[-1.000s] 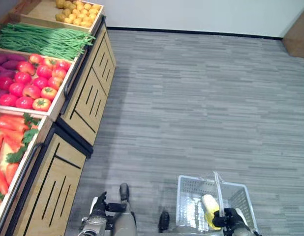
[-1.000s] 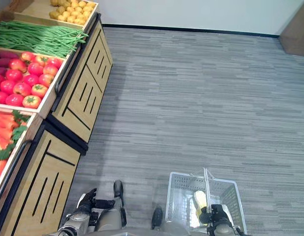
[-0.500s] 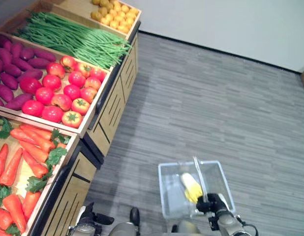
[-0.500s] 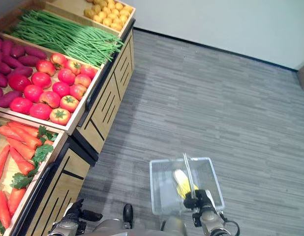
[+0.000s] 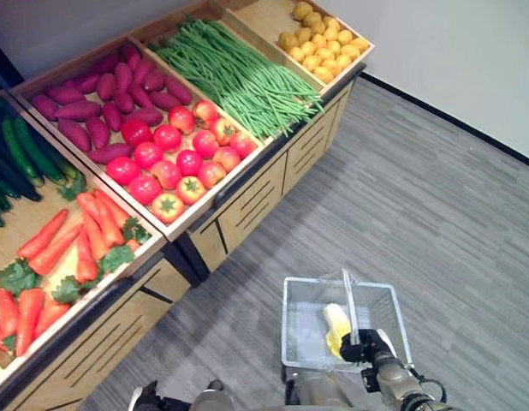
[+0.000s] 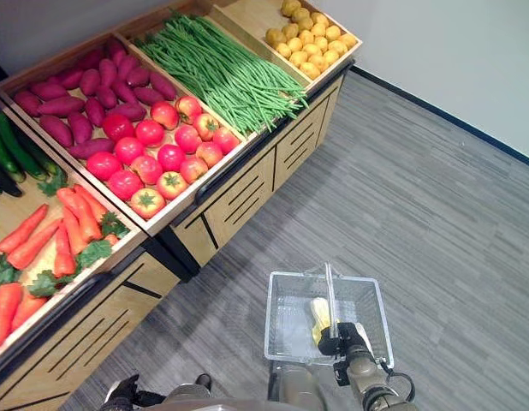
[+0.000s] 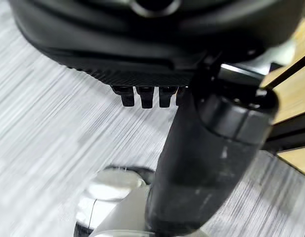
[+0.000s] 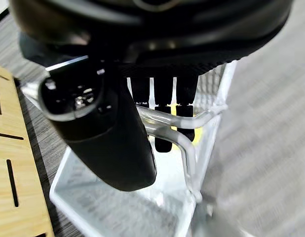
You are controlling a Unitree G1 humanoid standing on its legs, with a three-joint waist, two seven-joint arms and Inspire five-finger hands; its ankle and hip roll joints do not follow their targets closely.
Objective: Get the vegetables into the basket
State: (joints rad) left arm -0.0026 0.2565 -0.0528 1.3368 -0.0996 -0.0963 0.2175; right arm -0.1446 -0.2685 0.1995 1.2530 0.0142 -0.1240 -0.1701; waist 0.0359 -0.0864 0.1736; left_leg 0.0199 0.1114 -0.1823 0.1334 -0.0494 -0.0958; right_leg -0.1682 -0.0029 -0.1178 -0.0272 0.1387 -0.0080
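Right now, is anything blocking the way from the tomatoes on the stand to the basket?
Nothing visible does. The tomatoes lie uncovered in their crate; the basket, hanging from the right hand, is open-topped, holding one yellow item.

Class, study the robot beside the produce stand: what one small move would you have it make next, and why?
Probably reach the left hand, low beside the stand, up toward the carrots in the nearest bin. The right hand is curled round the handle of the basket, which holds just a yellow item, so the left is the free one.
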